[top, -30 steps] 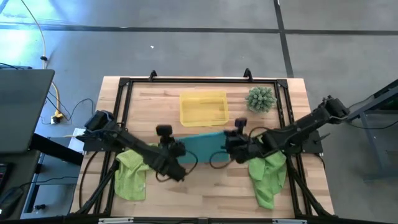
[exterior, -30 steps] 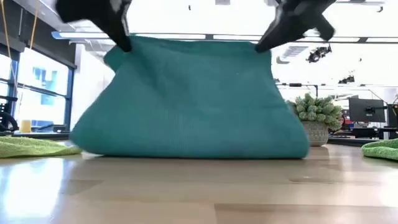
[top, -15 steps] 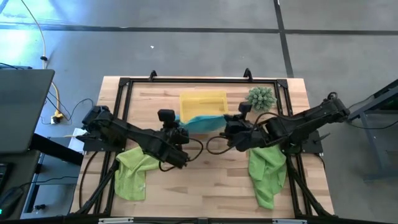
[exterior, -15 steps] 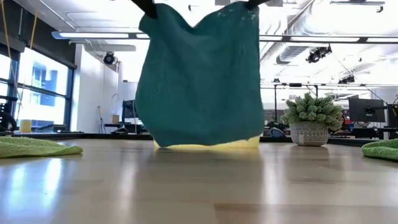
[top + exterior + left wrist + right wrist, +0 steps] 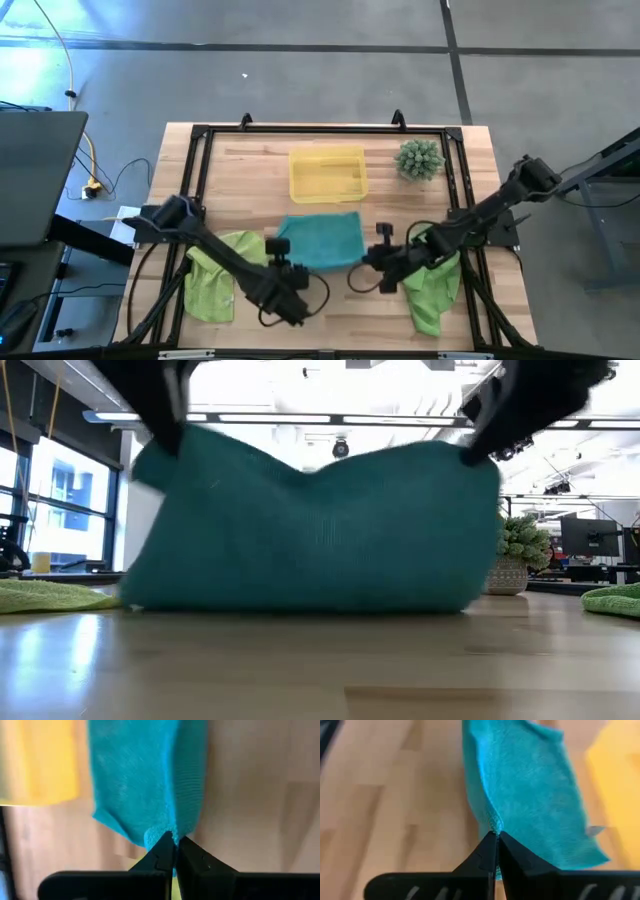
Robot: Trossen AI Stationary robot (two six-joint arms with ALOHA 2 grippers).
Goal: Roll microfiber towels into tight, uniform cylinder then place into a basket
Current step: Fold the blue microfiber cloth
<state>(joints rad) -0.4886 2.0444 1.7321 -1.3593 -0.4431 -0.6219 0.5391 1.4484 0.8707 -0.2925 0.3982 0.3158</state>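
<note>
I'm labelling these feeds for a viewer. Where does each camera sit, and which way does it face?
High view: above the table, looking straight down; both arms, teal towel, yellow basket.
Low view: tabletop height, facing the room; teal towel hangs from both pincers.
Left wrist view: on the left arm, looking past the left pincer shut on the towel.
Right wrist view: on the right arm, looking past the right pincer, likewise shut.
Shared: all four show the teal towel.

Spiky potted plant (image 5: pixel 419 159) on wooden table (image 5: pixel 250 160)
</note>
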